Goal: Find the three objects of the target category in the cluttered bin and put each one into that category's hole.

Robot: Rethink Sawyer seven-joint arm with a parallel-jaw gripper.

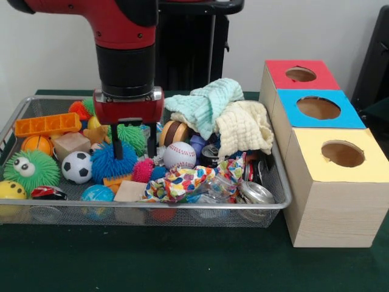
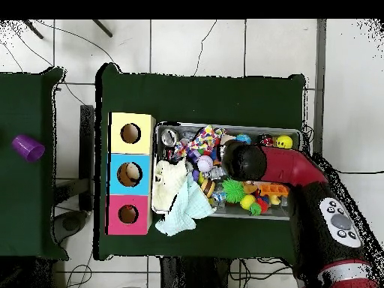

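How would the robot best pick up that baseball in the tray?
Probably from straight above, fingers closing across the baseball's widest middle. It sits on top of the clutter with its upper half exposed, while toys crowd its sides, so a sideways approach looks blocked.

The wire bin (image 1: 276, 182) is packed edge to edge. The hand (image 1: 132, 148) hangs among a blue spiky ball (image 1: 111, 161), a green one (image 1: 131, 137) and a soccer ball (image 1: 77, 166). Heaped cloths (image 1: 225, 115) block the box side.

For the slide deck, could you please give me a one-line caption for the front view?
Sawyer's gripper reaches into the toy-filled wire bin above a blue spiky ball, beside three wooden boxes with holes.
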